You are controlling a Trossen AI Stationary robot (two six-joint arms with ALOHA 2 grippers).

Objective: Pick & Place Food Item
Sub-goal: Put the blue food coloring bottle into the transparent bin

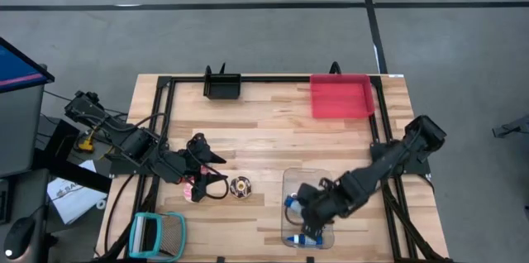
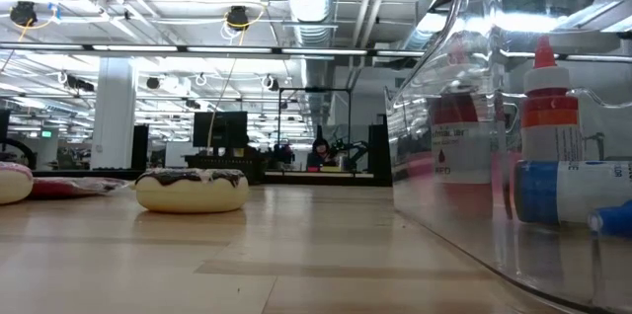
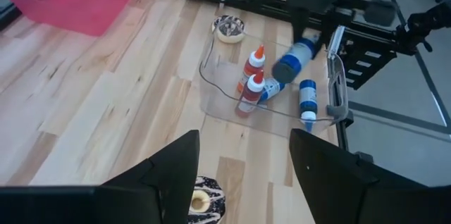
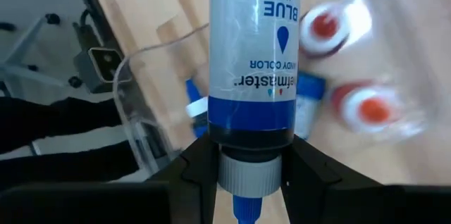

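Observation:
A blue food-colour bottle (image 4: 254, 62) hangs over the clear bin (image 1: 291, 182) at the near right, with my right gripper (image 4: 246, 168) shut on it. Red-capped bottles (image 3: 252, 83) stand in the bin and a blue one (image 3: 307, 97) lies in it. A chocolate-iced donut (image 1: 240, 186) rests flat on the wooden table at the near left, also seen in the low view (image 2: 191, 189). My left gripper (image 3: 243, 160) hovers open just left of the donut, above a pink-and-white food piece (image 1: 192, 188), touching nothing. My right gripper pinches the blue bottle at its shoulder and grey collar (image 4: 246, 164), next to the nozzle, between its two fingers (image 4: 201, 168). The fingers slant steeply down from above. The bottle's body (image 3: 292, 58) reaches out sideways from the fingertips, tilted, clear of the bin.
A pink tray (image 1: 340, 96) sits at the far right and a black box (image 1: 221, 86) at the far edge. A teal-framed object (image 1: 157, 234) lies at the near left corner. Black frame rails (image 1: 165, 122) border the table.

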